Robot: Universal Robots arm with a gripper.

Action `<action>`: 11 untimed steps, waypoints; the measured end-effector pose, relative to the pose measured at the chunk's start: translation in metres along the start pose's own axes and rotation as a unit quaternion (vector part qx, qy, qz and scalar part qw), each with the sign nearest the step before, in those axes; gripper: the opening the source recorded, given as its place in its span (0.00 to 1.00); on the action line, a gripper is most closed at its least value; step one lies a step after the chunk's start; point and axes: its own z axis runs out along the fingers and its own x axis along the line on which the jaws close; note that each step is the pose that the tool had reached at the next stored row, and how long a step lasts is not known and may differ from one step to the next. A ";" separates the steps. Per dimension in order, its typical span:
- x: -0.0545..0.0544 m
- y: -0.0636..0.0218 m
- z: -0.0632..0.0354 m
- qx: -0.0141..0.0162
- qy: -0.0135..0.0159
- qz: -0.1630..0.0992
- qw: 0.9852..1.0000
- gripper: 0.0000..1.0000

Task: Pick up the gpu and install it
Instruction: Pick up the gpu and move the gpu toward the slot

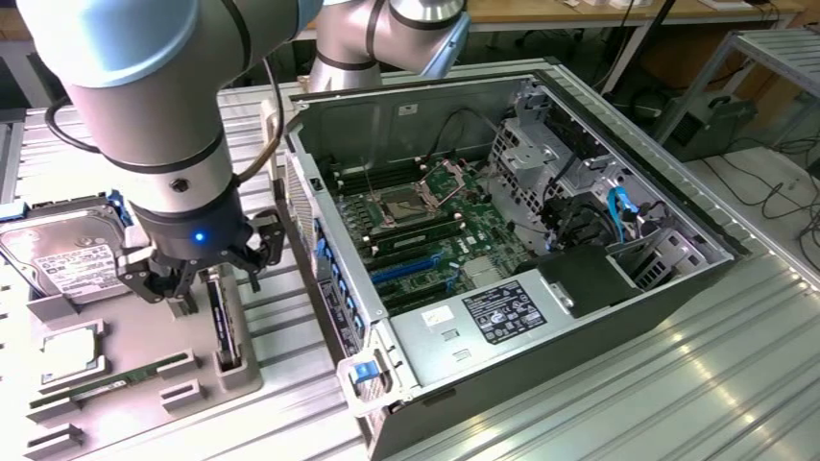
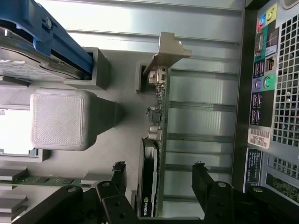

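Note:
The gpu (image 1: 226, 327) stands on edge in a slot of the grey fixture tray (image 1: 141, 423), at the exterior view's left beside the case. In the wrist view the gpu (image 2: 150, 158) shows edge-on, dark with a thin green board, and its silver bracket (image 2: 169, 49) is at the far end. My gripper (image 1: 211, 279) hangs just above the card. The gripper (image 2: 160, 175) is open, with one black finger (image 2: 118, 175) on each side of the card's near end and a gap to each. Nothing is held.
The open computer case (image 1: 717, 240) lies to the exterior view's right, its motherboard (image 1: 436, 245) with blue slots exposed. On the tray sit a silver hard drive (image 1: 64, 254) in a blue frame and a narrow memory stick (image 1: 122, 379). A grey block (image 2: 60, 119) stands near the card.

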 end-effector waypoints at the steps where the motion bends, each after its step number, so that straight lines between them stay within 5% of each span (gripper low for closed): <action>1: 0.000 0.0000 0.0004 0.000 0.000 0.000 1.000 0.68; 11: 0.001 0.0004 0.0058 -0.002 0.003 0.000 1.000 0.68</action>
